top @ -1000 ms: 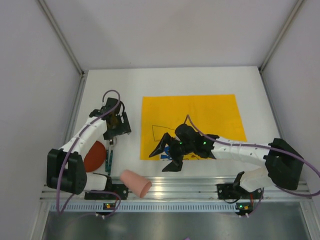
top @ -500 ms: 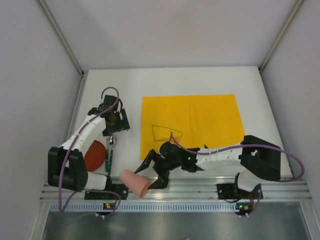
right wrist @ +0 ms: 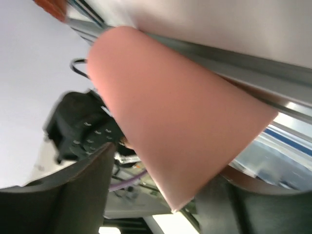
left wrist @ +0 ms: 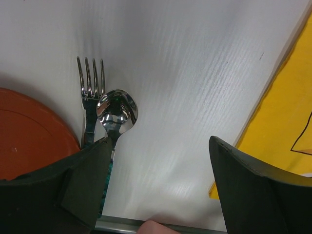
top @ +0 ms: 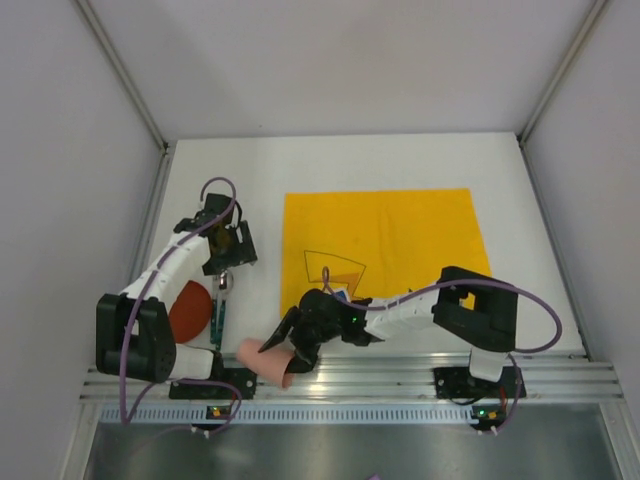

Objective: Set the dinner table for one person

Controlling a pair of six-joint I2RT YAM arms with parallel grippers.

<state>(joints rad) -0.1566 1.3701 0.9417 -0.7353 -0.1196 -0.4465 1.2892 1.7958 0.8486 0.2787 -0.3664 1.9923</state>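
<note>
The likeliest failure is the pink cup (top: pixel 252 352) getting away. It lies on its side at the near left edge of the white table (top: pixel 400 160), partly over the metal rail (top: pixel 420 375). The right pincer (top: pixel 280 356) straddles it, spread wide, and I cannot tell whether either finger touches it. An off-centre squeeze on that tapered wall could roll or squirt it off the edge. The right arm also stretches low across the near corner of the yellow placemat (top: pixel 385 240) and could drag it on lifting. To the left, the left pincer (left wrist: pixel 160 144) hangs wide open and empty over the fork (left wrist: pixel 90 83) and spoon (left wrist: pixel 117 108), which lie side by side against the red plate (left wrist: pixel 29 131). Both arms work close together here, so a collision seems possible.
</note>
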